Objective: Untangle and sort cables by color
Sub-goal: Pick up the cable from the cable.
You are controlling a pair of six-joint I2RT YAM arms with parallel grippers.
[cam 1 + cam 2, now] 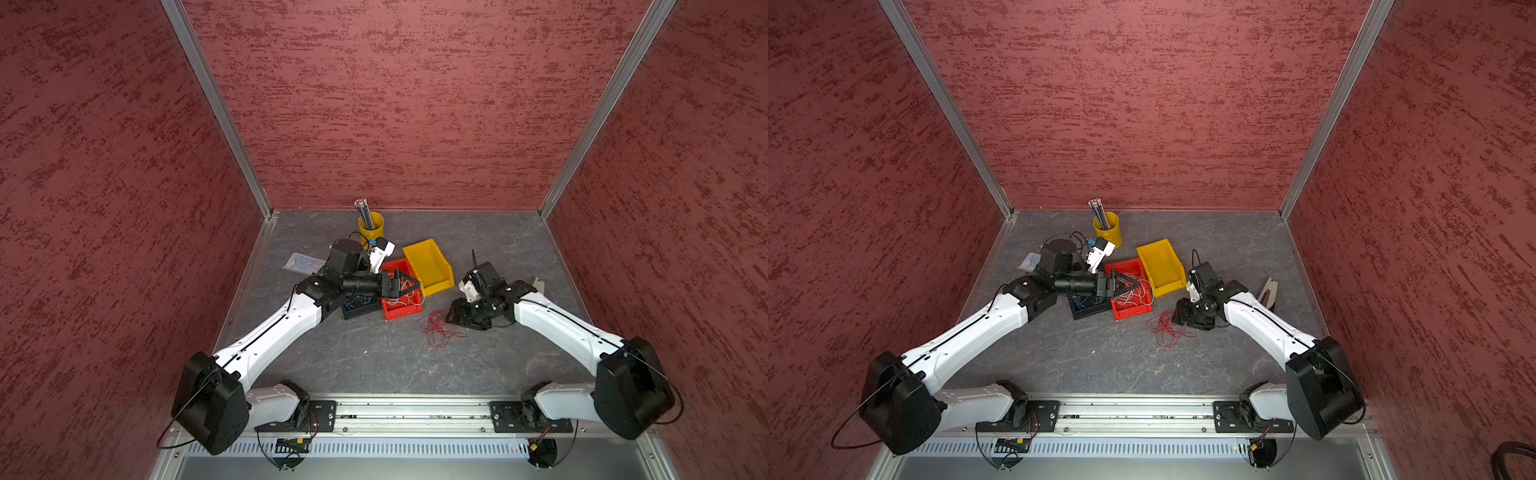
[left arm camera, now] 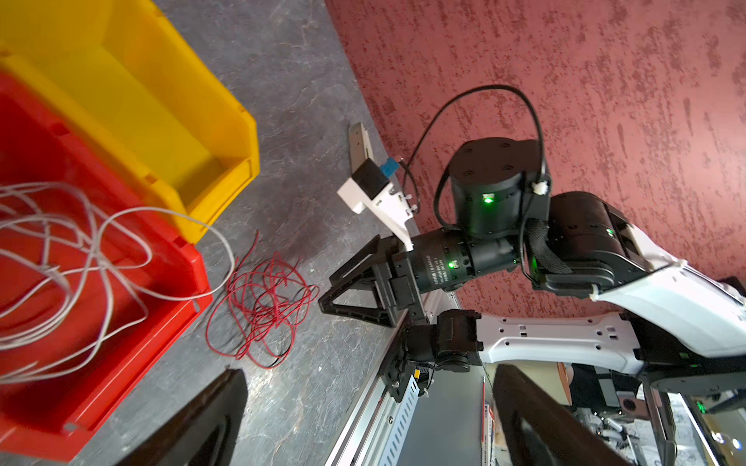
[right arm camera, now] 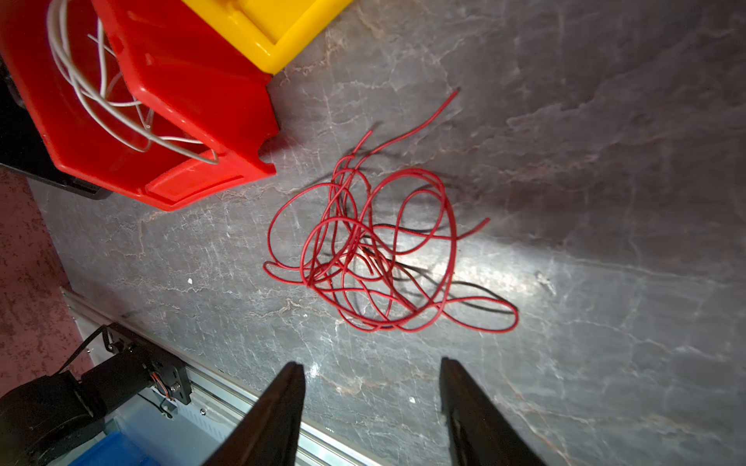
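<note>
Top views first. The left gripper (image 1: 405,286) hangs over the red bin (image 1: 401,313) with its jaws spread wide and nothing in them. White cables (image 1: 1136,293) lie looped inside that bin. The yellow bin (image 1: 428,266) sits right up against it, and a black bin (image 1: 351,315) on its other side holds the blue cables (image 1: 356,302). Out on the grey table (image 1: 374,357) there's a loose tangle of red cables (image 1: 438,328), and the right gripper (image 1: 452,316) sits low just beside it. A yellow cup (image 1: 374,230) of pencils (image 1: 362,210) stands at the back. Both top views show the same layout.

Over to the left wrist camera. Its fingers (image 2: 193,423) stand far apart at the frame's edge, with nothing between them. The white cables (image 2: 72,258) coil in the red bin (image 2: 169,318), and one loop spills over the rim. The red cables (image 2: 262,306) lie on the table beside that bin. The right gripper (image 2: 325,288) points at them, tips close — whether they touch, I cannot tell.

Now the right wrist camera. The fingers (image 3: 282,403) are partly apart, a middling gap with only bare table between them. The red cables (image 3: 371,250) lie ahead of the tips, clear of both, near the red bin's (image 3: 181,80) corner.
</note>
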